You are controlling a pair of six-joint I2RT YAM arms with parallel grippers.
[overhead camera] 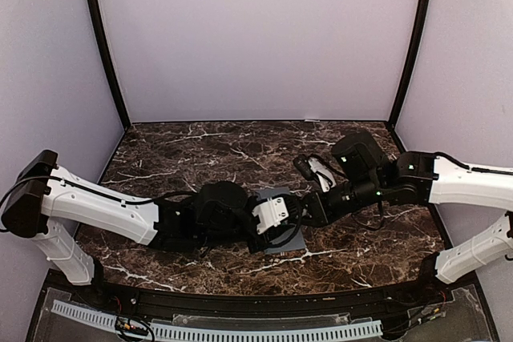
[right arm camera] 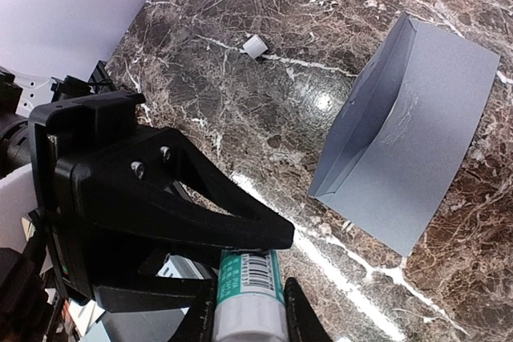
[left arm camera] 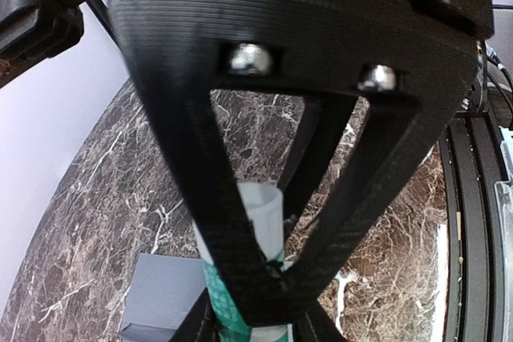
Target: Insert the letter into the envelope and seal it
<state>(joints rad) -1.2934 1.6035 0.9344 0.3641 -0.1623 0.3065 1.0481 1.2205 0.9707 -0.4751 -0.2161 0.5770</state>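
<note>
Envelope ahead of right claw

The left arm and right arm have glossy white shells on their long links, with bulky matt black joints between them. A thin black cable runs along the left arm's outer end. The left fingers are black, finely ribbed, open triangular frames, fastened by two silver screws.

Barcode on the glue stick label, digits too small to read. No other legible text.
</note>
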